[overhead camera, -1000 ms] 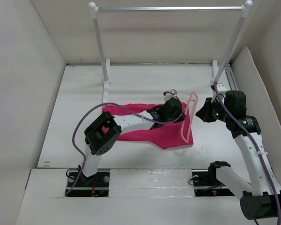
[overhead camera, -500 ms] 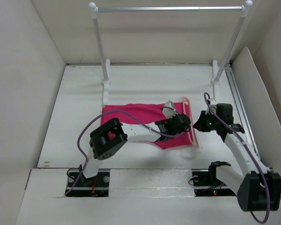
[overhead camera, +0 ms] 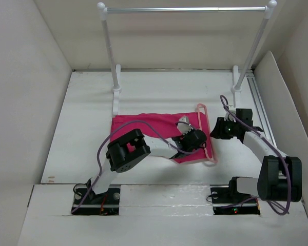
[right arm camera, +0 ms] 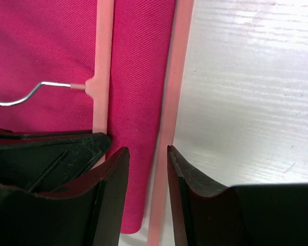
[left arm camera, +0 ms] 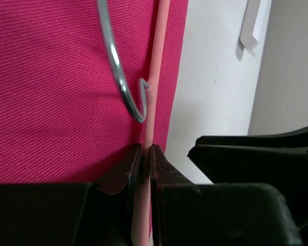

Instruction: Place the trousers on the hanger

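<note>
With the left gripper (left arm camera: pixel 146 151) pinching the thin pale-pink hanger (right arm camera: pixel 103 51) by its hook bar — close the spread right gripper (right arm camera: pixel 148 154) squarely on the other bar — without bunching the magenta-pink cloth trousers (overhead camera: pixel 143 123).

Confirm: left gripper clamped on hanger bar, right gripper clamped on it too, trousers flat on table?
The right gripper is open, jaws apart around the hanger bar, as the right wrist view shows. The left gripper is clamped; trousers lie flat on the table.
</note>
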You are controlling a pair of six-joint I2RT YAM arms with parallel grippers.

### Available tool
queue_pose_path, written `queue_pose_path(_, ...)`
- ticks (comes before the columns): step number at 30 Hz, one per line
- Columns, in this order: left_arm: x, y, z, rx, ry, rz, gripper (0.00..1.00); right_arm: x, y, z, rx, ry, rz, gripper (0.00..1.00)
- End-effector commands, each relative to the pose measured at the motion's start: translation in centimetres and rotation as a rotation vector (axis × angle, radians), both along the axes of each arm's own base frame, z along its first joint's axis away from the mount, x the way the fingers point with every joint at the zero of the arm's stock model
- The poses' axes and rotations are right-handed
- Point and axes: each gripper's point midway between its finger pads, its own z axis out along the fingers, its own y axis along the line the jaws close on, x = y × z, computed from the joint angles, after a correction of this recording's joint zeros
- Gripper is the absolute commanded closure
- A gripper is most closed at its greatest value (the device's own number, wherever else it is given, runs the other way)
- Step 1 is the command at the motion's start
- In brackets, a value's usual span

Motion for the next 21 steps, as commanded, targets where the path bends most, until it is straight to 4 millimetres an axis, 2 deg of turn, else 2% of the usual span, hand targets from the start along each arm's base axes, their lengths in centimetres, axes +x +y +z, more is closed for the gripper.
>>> queue_pose_path(1, -0.4, -0.4, -0.8, 0.011, 0.012, -0.037, 1.0, 2.8, 0.1, 2.0, -0.049, -0.11, 0.064, 0.59)
queue_pose_path(7, -0.5, -1.0, -1.6, 0.063, 0.008, -0.086, 1.0, 3.1, 1.4, 0.5, -0.038, -0.091, 0.089, 0.58)
queue_pose_path(13, -1.2, -0.1, -2.3, 0.086, 0.026, -0.099, 1.0, 3.2, 1.8, -1.3, -0.041, -0.03, 0.06, 0.61)
queue_pose_path(18, -1.6, 0.3, -2.8, 0.098, 0.039, -0.113, 1.0, 2.1, 2.3, -3.1, 0.004, 0.035, 0.03, 0.56)
queue_pose_path(20, -1.8, 0.4, -2.9, 0.108, 0.042, -0.125, 1.0, 2.0, 2.4, -3.7, 0.018, 0.046, 0.023, 0.59)
queue_pose_path(21, -1.8, 0.4, -2.9, 0.111, 0.041, -0.124, 1.0, 1.5, 2.6, -4.2, 0.034, 0.062, 0.019, 0.65)
